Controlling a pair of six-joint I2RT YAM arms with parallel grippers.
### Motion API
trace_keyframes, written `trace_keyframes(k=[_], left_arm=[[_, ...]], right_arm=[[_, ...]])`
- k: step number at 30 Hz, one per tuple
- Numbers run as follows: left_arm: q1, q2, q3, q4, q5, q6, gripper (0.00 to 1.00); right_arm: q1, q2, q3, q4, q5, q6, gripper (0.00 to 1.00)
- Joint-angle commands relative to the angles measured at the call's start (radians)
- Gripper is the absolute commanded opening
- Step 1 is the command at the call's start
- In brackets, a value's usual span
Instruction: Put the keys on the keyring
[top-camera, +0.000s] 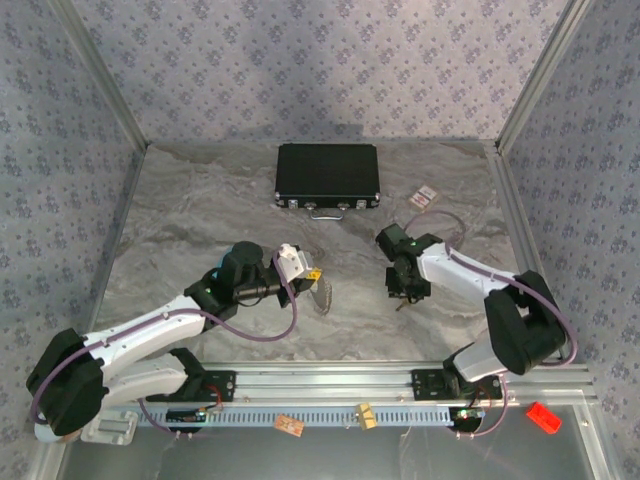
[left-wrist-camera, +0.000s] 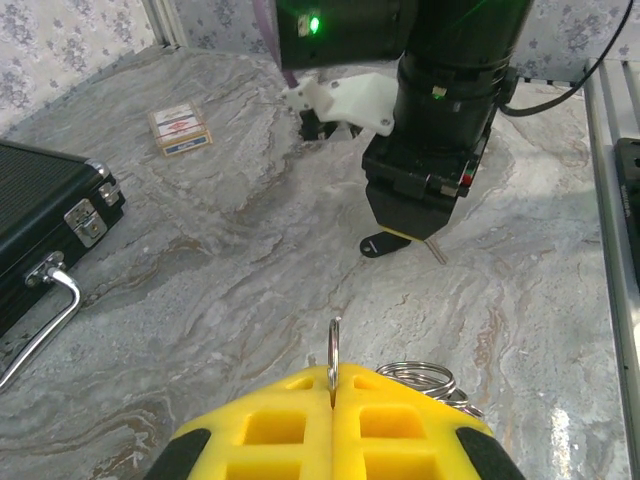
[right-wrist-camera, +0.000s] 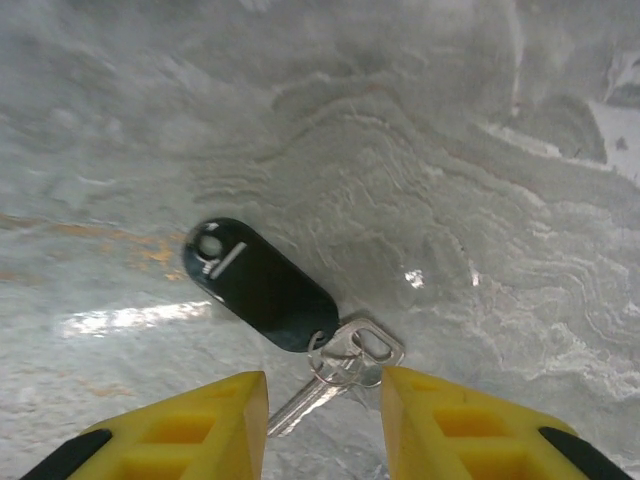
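Note:
The keys lie flat on the marble table: a black oblong tag (right-wrist-camera: 260, 285) joined by a small loop to a silver key (right-wrist-camera: 345, 365). My right gripper (right-wrist-camera: 325, 410) hovers just above them, open, with the key's blade between its yellow fingers (right-wrist-camera: 200, 425) and nothing gripped. From the left wrist view the tag (left-wrist-camera: 380, 245) pokes out under the right gripper (left-wrist-camera: 415, 225). My left gripper (left-wrist-camera: 333, 400) is shut on the keyring (left-wrist-camera: 333, 350), a thin silver ring held edge-on, with more silver coils (left-wrist-camera: 420, 378) beside it. From above, the keyring (top-camera: 322, 293) hangs at the left gripper (top-camera: 314, 278).
A black case (top-camera: 327, 177) with a metal handle lies at the back of the table. One small card pack sits to its right. A metal rail (top-camera: 400, 380) runs along the near edge, and a red piece (top-camera: 543, 415) lies beyond it.

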Motion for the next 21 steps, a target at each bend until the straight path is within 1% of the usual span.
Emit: trace_keyframes(k=[1,3,4,7,10,11,15,21], left_arm=[[-0.005,-0.021,0.021,0.024,0.042,0.014,0.0],[-0.005,-0.029,0.017,0.028,0.049,0.013,0.0],[-0.004,-0.035,0.014,0.028,0.049,0.015,0.0],[-0.005,-0.049,0.01,0.03,0.049,0.017,0.0],[-0.004,-0.06,0.004,0.039,0.047,0.013,0.0],[-0.003,-0.063,0.003,0.04,0.048,0.012,0.0],[-0.004,-0.074,-0.001,0.035,0.046,0.011,0.0],[-0.003,-0.085,-0.006,0.033,0.039,0.012,0.0]], right_arm=[[0.008,0.021,-0.01,-0.044,0.042,0.043,0.36],[0.008,0.033,-0.018,-0.031,0.038,0.05,0.36],[0.008,0.039,-0.019,-0.027,0.039,0.053,0.33],[0.01,0.052,-0.014,-0.027,0.048,0.051,0.2],[0.015,0.059,0.003,-0.019,0.024,0.033,0.03],[0.02,0.06,0.013,-0.021,0.018,0.029,0.0],[0.06,0.064,0.066,-0.041,0.002,0.016,0.0],[0.117,0.05,0.127,-0.021,-0.081,0.015,0.0]])
